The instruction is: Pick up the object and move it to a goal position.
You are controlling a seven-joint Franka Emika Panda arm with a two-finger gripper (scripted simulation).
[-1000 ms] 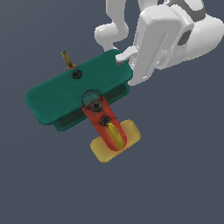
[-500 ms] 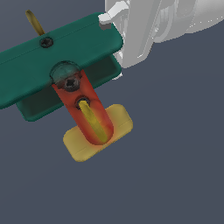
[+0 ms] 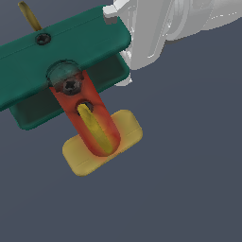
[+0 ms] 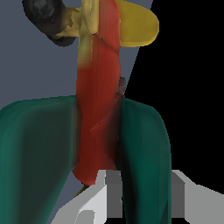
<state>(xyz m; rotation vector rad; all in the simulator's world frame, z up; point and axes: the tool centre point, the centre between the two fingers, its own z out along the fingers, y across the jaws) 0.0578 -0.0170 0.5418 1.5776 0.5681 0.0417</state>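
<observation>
**Asker:** Biplane first, please: what does it look like and where is it?

**Describer:** Toy biplane (image 3: 71,85), small, with two dark-green rectangular wing slabs, a red slotted body, a flat yellow tail and black screws. It fills the upper half of the exterior view towards that view's left, from about nine o'clock round to one o'clock, against a plain dark grey-blue backdrop (image 3: 189,179). No surface shows touching it.

**Asker:** And the robot?

**Describer:** White robot arm (image 3: 198,14), at one o'clock in the exterior view. Its white two-fingered gripper (image 3: 120,45) meets the wing tip on the exterior view's right. One finger (image 3: 109,12) lies on the upper slab; another shows just under the lower slab's corner. The fingers are clamped onto the green wings.

**Asker:** Smaller parts?

**Describer:** Upper green wing slab (image 3: 28,61), tilted, higher towards one o'clock. Lower green slab (image 3: 38,111) just behind it. Red body (image 3: 66,106) running from the wing centre towards five o'clock, with a yellow strip in its slot. Rounded yellow tail (image 3: 127,132) at six o'clock. Yellow propeller blade (image 3: 29,16) poking out at eleven o'clock. Three black screws, two (image 3: 71,85) on the body and one on the upper slab.

**Asker:** The wrist view?

**Describer:** Close and blurry: green wings either side of the red body, grey fingers (image 4: 181,197) at the wing.
</observation>
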